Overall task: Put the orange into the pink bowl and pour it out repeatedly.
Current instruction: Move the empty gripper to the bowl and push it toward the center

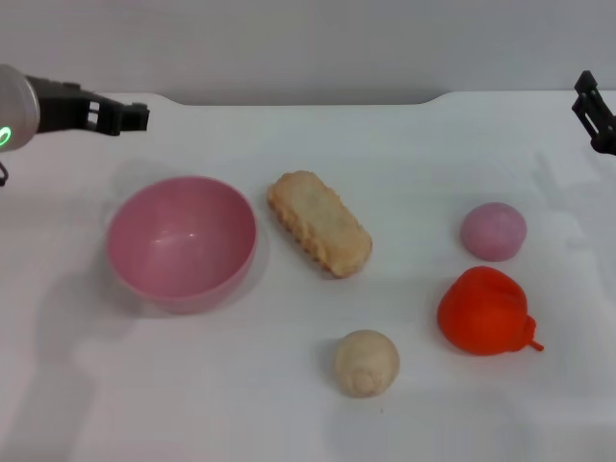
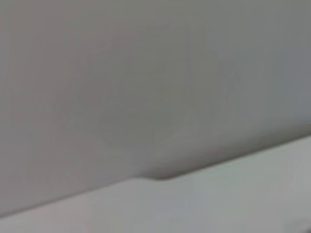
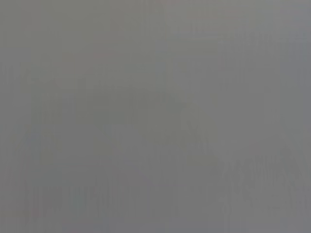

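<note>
Five loose items lie apart from one another on the white table (image 1: 192, 404), none stacked or touching, which gives each a clear approach from above. Nearest the lower edge of the head view, at lower centre, sits the beige ball (image 1: 366, 363). To its right, at lower right, rests the orange (image 1: 484, 311), its small stem tip pointing toward the lower right corner; it is on the table, not in the bowl, so the first transfer is judged not yet done. Just above it lies the pale pink ball (image 1: 493, 231), near but not touching. At centre lies the biscuit-shaped piece (image 1: 320, 223), set diagonally. At centre left stands the pink bowl (image 1: 181, 242), upright, mouth up and empty, well apart from the orange. Farthest back, the left gripper (image 1: 123, 114) reaches in from the upper left edge, clear of the bowl and holding nothing; its jaw opening cannot be determined. The right gripper (image 1: 595, 117) is cut off at the upper right edge; its jaw state likewise cannot be determined. Neither wrist view shows any task item: the left shows only a blurred table edge against a grey background, the right a uniform grey field.
</note>
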